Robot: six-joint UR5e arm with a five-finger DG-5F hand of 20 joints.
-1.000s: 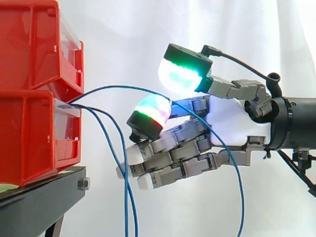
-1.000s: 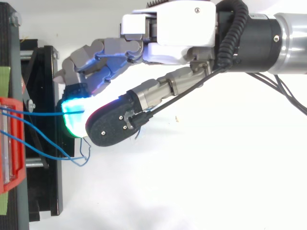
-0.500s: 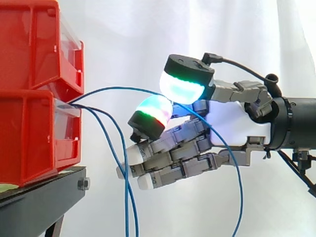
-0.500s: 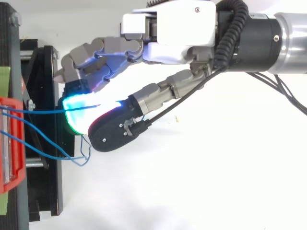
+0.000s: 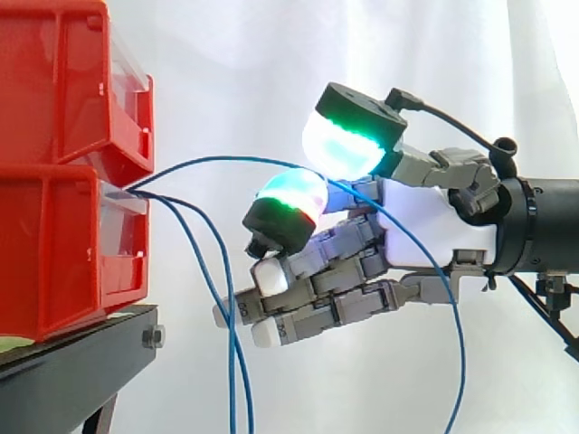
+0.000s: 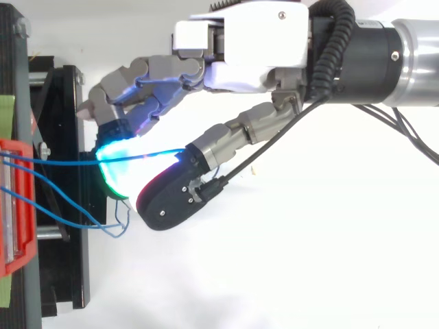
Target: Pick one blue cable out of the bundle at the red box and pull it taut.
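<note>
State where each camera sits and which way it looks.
Side view: beside the work at its height, looking level across at the red bins on the black stand; the hand and arm show at the right.
Top view: above the work, looking down; hand and arm extend from the right edge toward the bins.
Shared: hand, red bins, blue cables.

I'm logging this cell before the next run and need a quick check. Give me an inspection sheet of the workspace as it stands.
Surface: black stand, carrying the bins.
Job's things: red bins, stacked two high.
Clutter: green patches on the stand; nothing loose seen.
Hand: hand curled, thumb and a finger pad apparently pinching one blue cable.
Cables: that cable arcs slack from the lower bin; two other blue cables hang down.
Surroundings: white curtain.
</note>
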